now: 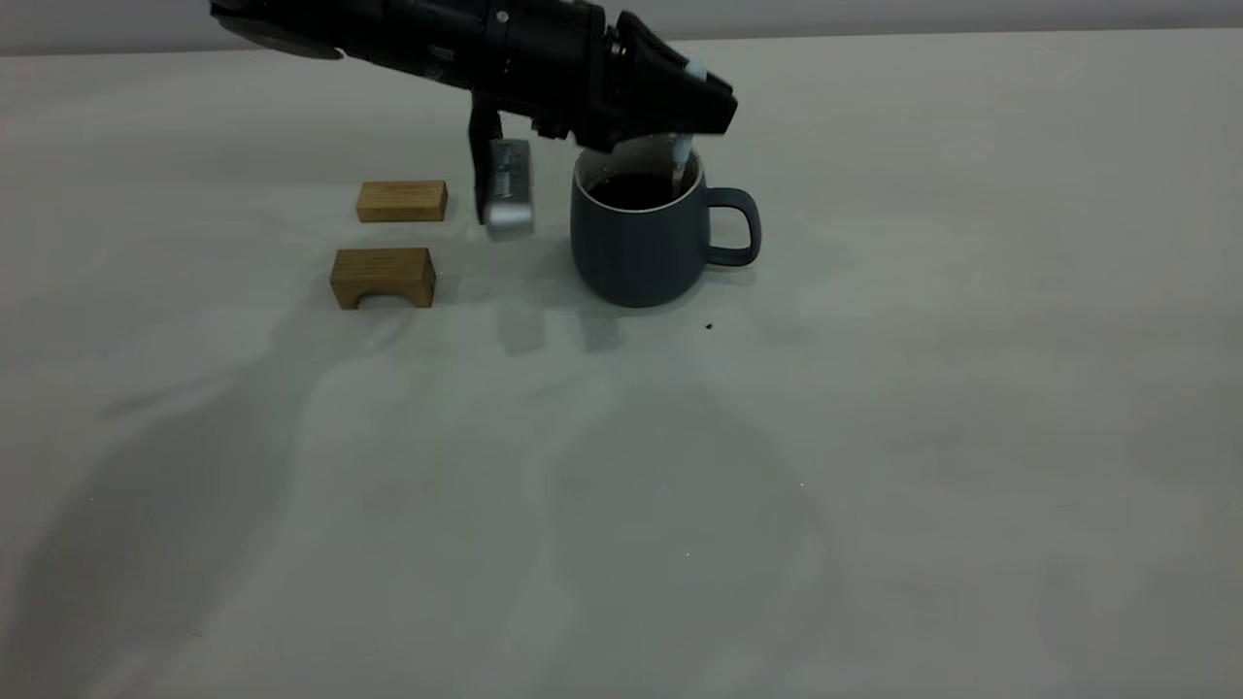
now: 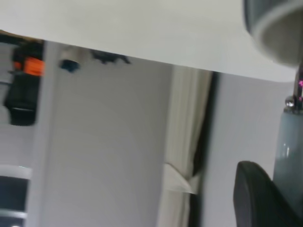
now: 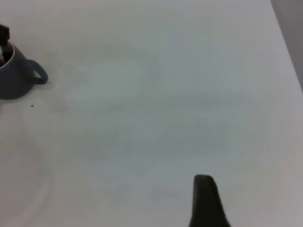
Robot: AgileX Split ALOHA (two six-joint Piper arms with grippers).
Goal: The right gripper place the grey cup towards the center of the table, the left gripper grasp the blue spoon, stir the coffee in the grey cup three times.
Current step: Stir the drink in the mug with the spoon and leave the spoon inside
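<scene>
I have the left gripper in the upper middle of the exterior view, just above the grey cup, its fingers clamped on the pale handle of the blue spoon, whose metal end dips into the coffee on the side nearest the loop handle. To stir well, I judge I should keep the spoon near upright and trace small, slow circles clear of the wall, since the glazed, rounded mug could slide on the smooth, pale table if nudged. The liquid sits well below the rim, but speed still risks a spill. Two matte wooden blocks lie to the left, close together. The right gripper hangs far off at the lower edge of its own view; I cannot tell its jaw state.
</scene>
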